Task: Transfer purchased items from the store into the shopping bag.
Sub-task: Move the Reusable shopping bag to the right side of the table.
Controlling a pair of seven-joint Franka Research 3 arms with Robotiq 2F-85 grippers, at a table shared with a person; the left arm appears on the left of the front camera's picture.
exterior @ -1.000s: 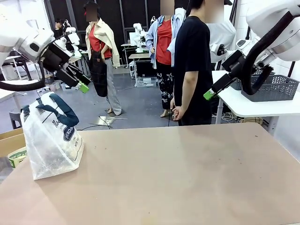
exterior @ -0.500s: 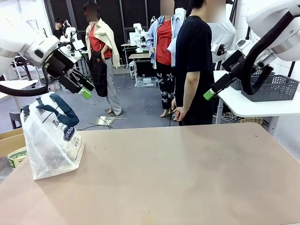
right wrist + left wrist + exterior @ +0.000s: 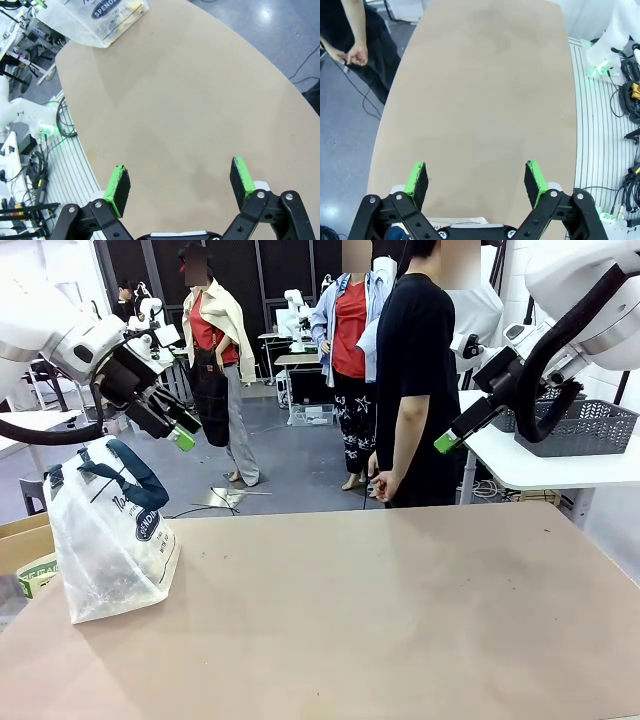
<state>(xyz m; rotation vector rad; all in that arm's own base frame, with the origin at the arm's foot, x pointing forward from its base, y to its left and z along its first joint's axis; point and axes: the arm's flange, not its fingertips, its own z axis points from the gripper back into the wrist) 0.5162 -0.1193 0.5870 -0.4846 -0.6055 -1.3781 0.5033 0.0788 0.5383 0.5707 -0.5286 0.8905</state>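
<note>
The shopping bag (image 3: 110, 540), translucent white with navy strap handles, stands on the brown table (image 3: 380, 620) at its left side; it also shows at the top of the right wrist view (image 3: 100, 15). The store (image 3: 580, 425), a dark grey lattice basket, sits on a white side table at the right. My left gripper (image 3: 178, 430) hangs open in the air above and just right of the bag, nothing between its green pads (image 3: 417, 177). My right gripper (image 3: 448, 440) is raised at the right, in front of the basket, open and empty (image 3: 181, 182).
A person in a black shirt (image 3: 410, 370) stands at the table's far edge with hands (image 3: 380, 480) held low. A cardboard box (image 3: 20, 550) sits off the table's left side. Cables and a ribbed metal base plate lie beside the table.
My left gripper has shifted a little to the right and down, towards the space above the bag. The right arm and the bag have not moved.
</note>
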